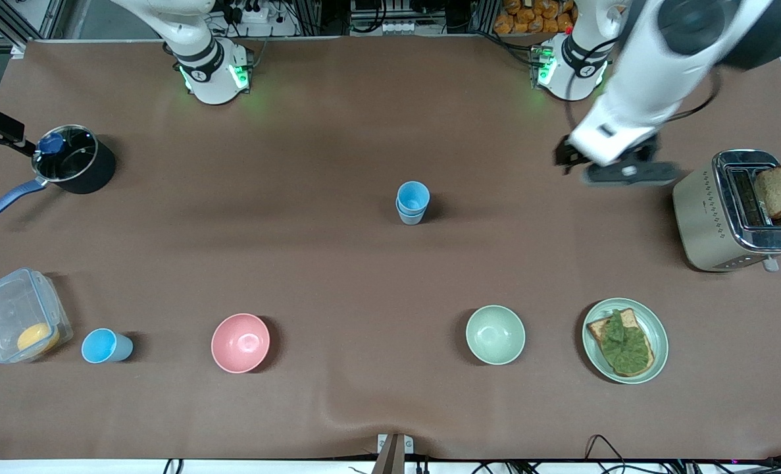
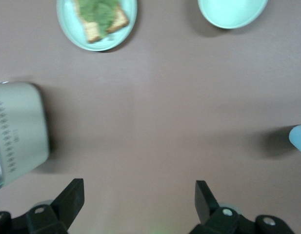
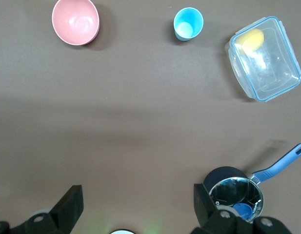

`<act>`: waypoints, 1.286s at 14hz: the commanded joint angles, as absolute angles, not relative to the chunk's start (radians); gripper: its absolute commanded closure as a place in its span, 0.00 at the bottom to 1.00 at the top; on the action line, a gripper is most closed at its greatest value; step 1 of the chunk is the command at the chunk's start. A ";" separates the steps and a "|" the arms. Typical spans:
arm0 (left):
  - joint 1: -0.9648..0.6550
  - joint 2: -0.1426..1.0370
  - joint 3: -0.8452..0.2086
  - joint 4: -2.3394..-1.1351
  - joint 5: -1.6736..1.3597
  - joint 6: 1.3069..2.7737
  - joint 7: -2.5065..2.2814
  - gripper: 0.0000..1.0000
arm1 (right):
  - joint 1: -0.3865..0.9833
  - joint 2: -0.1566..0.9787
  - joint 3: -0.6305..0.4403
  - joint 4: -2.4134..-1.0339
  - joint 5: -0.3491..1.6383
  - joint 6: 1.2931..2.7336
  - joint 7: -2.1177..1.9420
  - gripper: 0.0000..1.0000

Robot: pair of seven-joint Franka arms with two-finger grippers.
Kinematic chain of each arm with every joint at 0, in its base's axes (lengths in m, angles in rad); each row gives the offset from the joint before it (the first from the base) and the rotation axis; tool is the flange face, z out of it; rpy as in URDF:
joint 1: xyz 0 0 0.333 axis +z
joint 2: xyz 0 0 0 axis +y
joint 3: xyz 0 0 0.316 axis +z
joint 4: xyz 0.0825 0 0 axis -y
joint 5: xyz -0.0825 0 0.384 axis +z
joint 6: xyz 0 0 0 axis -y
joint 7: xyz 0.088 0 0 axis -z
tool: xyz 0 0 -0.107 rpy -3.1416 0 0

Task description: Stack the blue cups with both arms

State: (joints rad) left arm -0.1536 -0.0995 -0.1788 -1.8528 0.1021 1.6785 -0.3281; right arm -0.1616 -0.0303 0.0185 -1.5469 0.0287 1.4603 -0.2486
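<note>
Sky-blue cup nested in grey-blue cup (image 1: 412, 203) — left gripper (image 2: 138, 200), right gripper (image 3: 138, 204) spread, empty.

Front camera looks down high across the table (image 1: 364, 276) (wrist cameras face downward).

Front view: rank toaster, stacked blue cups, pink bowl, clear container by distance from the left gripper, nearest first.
Left gripper hangs open over bare table beside the toaster.
1. Toaster, at the left arm's end of the table.
2. Stacked blue cups, mid-table.
3. Pink bowl, nearer the front camera, toward the right arm's end.
4. Clear container, at the right arm's end.
</note>
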 commanded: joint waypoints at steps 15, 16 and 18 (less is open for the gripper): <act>-0.006 -0.141 -0.054 -1.657 -0.037 1.456 -0.040 0.00 | -0.126 -0.043 0.025 -1.592 0.035 1.546 -0.258 0.00; -0.005 -0.141 -0.054 -1.654 -0.026 1.456 -0.043 0.00 | -0.126 -0.043 0.025 -1.592 0.035 1.546 -0.258 0.00; 0.005 -0.120 -0.045 -1.634 -0.025 1.465 -0.046 0.00 | -0.124 -0.043 0.025 -1.594 0.035 1.540 -0.256 0.00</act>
